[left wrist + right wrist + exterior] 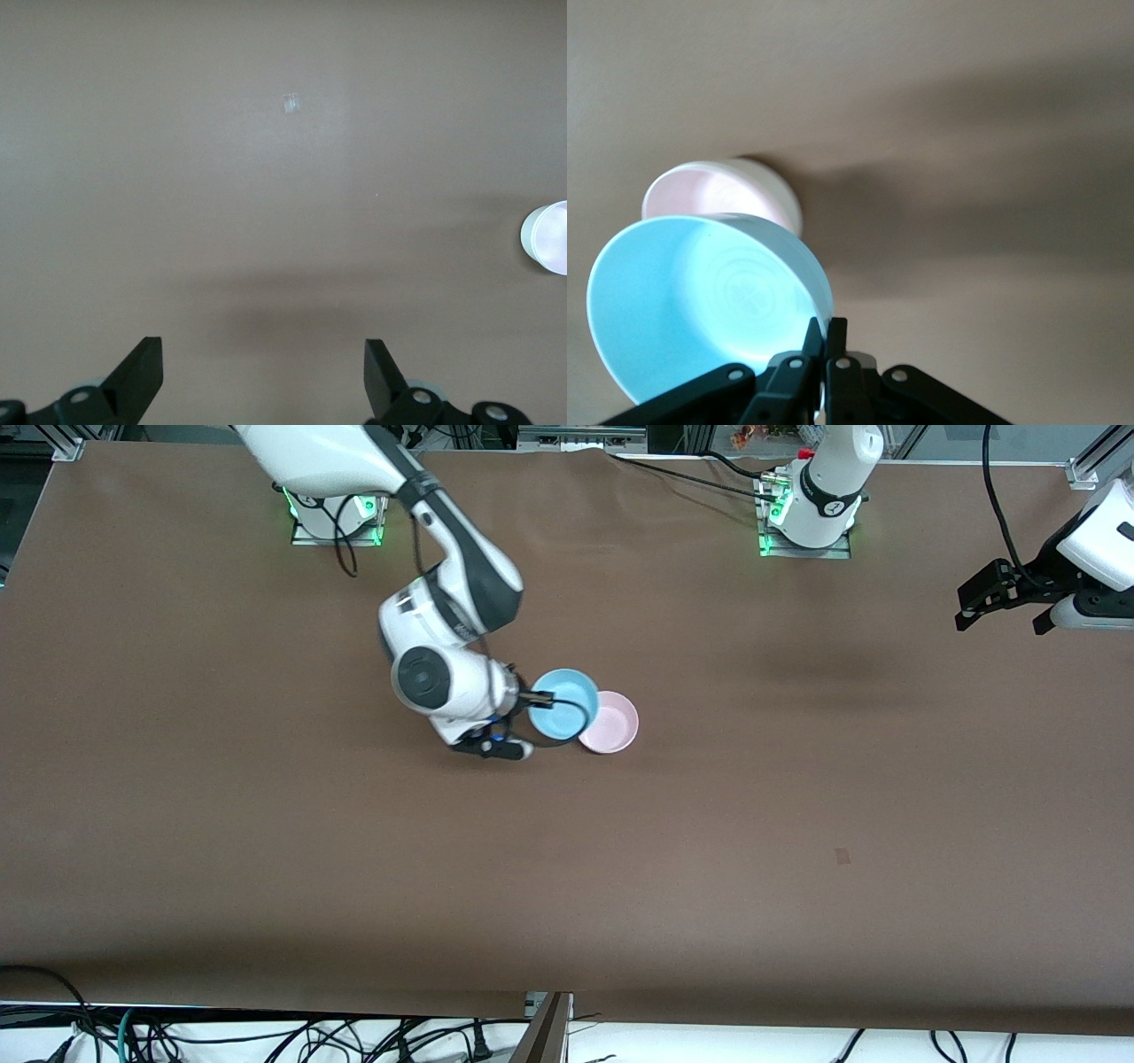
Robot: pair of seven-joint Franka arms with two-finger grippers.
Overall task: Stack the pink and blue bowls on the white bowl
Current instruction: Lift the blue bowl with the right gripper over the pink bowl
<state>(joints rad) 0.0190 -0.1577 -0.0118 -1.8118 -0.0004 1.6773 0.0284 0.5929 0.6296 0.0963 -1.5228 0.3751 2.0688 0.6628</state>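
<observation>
Right jaws were pinched on the blue bowl's rim, carried partly over the pink bowl. Needed centring before release. Left jaws waited wide open, empty.

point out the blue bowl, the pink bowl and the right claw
blue bowl [563,701], front view, on its inner floor
pink bowl [613,722], front view, on its inner floor
right claw [824,341], right wrist view, between its fingertips, shut on the blue bowl's rim
</observation>
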